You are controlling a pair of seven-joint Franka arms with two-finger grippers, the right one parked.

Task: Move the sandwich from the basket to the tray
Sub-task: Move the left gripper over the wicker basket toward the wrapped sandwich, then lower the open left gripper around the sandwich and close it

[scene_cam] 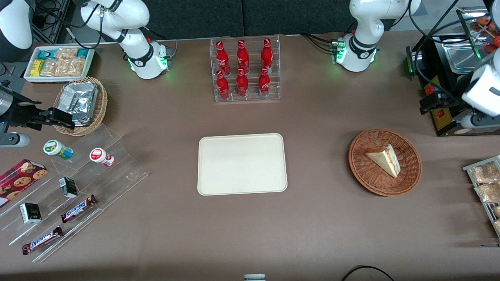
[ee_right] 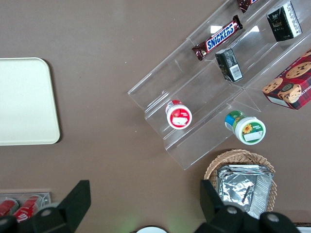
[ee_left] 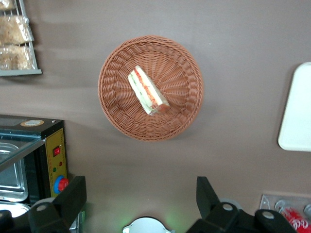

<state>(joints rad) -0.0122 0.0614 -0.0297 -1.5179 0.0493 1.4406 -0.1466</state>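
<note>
Brown tabletop [scene_cam: 320,218] seen from the front, arms mounted at its farther edge. The cream tray [scene_cam: 242,164] lies bare at centre. At 3 o'clock from it, well apart, sits the reddish-brown wicker basket [scene_cam: 384,162], holding the sandwich [scene_cam: 384,159] on its edge, filling stripe upward. The left arm's gripper [ee_left: 138,201] hangs high above the table near the black appliance [scene_cam: 449,78], fingers [ee_left: 73,196] spread wide, gripping nothing; the basket lies ahead of it in the wrist view.

Likely risks: soft bread may crush or shed filling under a firm pinch; fingers may snag the woven rim [ee_left: 150,137] and drag the light basket; a wedge gripped off-centre may swing and drop short of the tray.

Open tabletop lies between basket and tray. The cola bottle rack [scene_cam: 245,70] stands at 12 o'clock from the tray; a rack of snack packets [scene_cam: 484,183] sits at 3 o'clock from the basket.
</note>
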